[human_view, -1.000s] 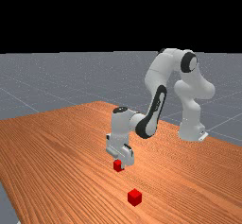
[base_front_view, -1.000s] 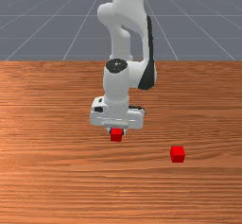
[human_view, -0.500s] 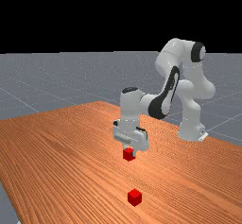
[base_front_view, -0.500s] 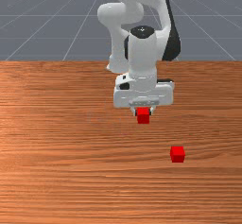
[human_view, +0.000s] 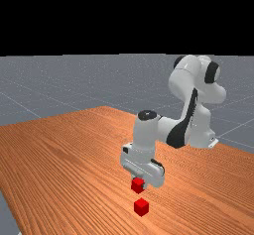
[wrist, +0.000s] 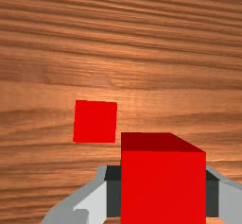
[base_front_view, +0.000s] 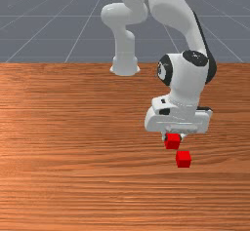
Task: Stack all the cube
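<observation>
Tool closed on red cube

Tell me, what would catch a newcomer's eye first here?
Surely the big white and grey arm, reaching from the far view's right over the orange-brown table. Next, the bright red cube pinched in its gripper, held above the wood. Then a second red cube, resting on the table near it, toward the front view's bottom right.

Panda arm: wht, rounded links w/ blk joint caps & a blk strip on the forearm; wht base flares at its foot. Gripper is wide, wht, w/ small blk patches; fingers lt grey w/ dark, squarish pads.
</observation>
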Controlling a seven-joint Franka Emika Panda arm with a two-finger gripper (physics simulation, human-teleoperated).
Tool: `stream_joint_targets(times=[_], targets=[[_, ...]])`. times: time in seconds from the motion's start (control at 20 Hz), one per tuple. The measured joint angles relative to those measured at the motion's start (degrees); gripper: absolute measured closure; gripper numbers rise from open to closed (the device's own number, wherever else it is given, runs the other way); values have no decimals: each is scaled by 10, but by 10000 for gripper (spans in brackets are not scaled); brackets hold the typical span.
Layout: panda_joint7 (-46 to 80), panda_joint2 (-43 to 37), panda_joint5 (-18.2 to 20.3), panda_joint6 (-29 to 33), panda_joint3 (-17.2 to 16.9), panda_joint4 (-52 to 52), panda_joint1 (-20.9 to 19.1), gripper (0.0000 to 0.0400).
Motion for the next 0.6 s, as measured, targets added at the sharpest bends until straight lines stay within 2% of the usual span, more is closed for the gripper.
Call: stream_joint_targets(times=[0.2, 0.4, 0.6], targets=[[2, -18, -2, 0, 12, 11, 21, 210], [2, 22, 0, -14, 13, 82, 13, 210], [-1, 50, -2, -16, 13, 90, 10, 210]])
